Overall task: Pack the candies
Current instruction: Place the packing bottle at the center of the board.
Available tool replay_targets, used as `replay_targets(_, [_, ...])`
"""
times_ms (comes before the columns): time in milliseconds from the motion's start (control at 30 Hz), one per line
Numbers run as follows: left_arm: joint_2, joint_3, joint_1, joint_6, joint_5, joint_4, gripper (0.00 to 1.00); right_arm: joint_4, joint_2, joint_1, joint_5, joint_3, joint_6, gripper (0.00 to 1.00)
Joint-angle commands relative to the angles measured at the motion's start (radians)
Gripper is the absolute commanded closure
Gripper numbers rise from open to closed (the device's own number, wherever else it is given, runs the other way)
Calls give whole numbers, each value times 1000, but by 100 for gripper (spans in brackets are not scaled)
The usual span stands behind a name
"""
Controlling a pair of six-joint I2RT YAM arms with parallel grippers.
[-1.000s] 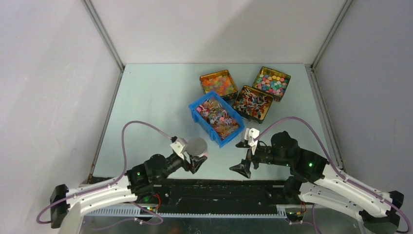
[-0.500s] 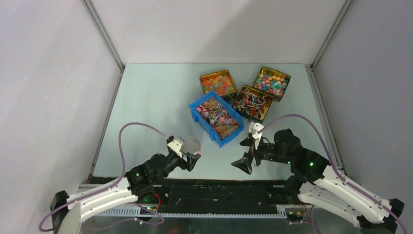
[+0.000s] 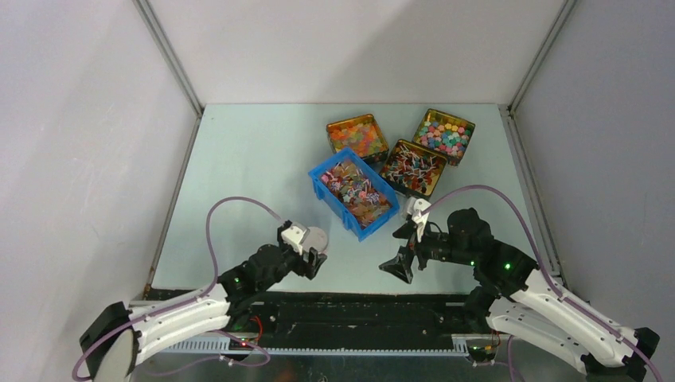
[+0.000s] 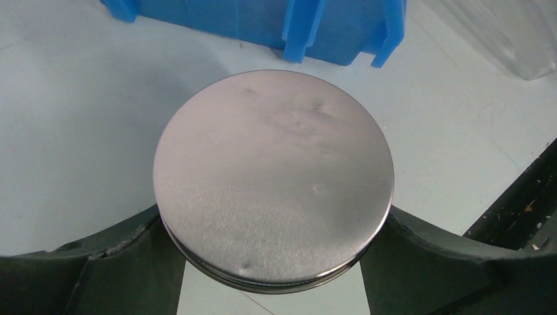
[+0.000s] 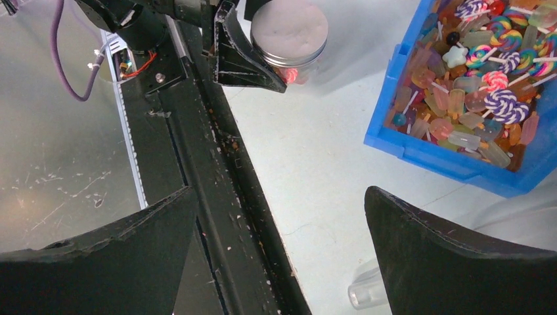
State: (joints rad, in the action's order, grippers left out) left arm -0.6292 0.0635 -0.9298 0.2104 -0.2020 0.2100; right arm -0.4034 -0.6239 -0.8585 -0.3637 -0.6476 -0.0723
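Observation:
The candies (image 3: 356,191), small pink, red, orange and brownish sweets mixed with lollipops, fill the blue bin (image 3: 325,193); they also show in the right wrist view (image 5: 469,85). My left gripper (image 3: 313,248) is shut on the round silver jar lid (image 4: 274,177), which sits on a glass jar (image 5: 293,64) held a little above the table just left of the bin. In the left wrist view its fingers (image 4: 105,262) press both sides of the lid. My right gripper (image 3: 398,253) is open and empty, high over the table's near edge, right of the jar and below the bin.
Three gold tins stand behind the bin: orange-red sweets (image 3: 357,135), red-and-white-striped pieces (image 3: 414,169), pastel round sweets (image 3: 443,135). A small clear object (image 5: 366,293) lies on the table by my right finger. The black base rail (image 5: 217,197) runs along the near edge.
My left gripper has lowered the lidded jar toward the table and drawn slightly left. My right gripper shifted a little forward, then stayed still.

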Motion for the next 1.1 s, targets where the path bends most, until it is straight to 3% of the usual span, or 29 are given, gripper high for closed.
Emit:
replay_targets(0, [-54,-1,48,0,75,166,66,1,0,18,-23,10,-11,0])
replay_targets(567, [-516,71,128,-17,191,520,61,-11,-14,89,-69,12,-1,0])
replay_targets(867, [-690,155,132,-38,254,552,51,-14,-19,120,-84,12,6,0])
replay_targets(1067, [-673,160,132,-29,229,487,14,-6,-29,134,-95,12,10,0])
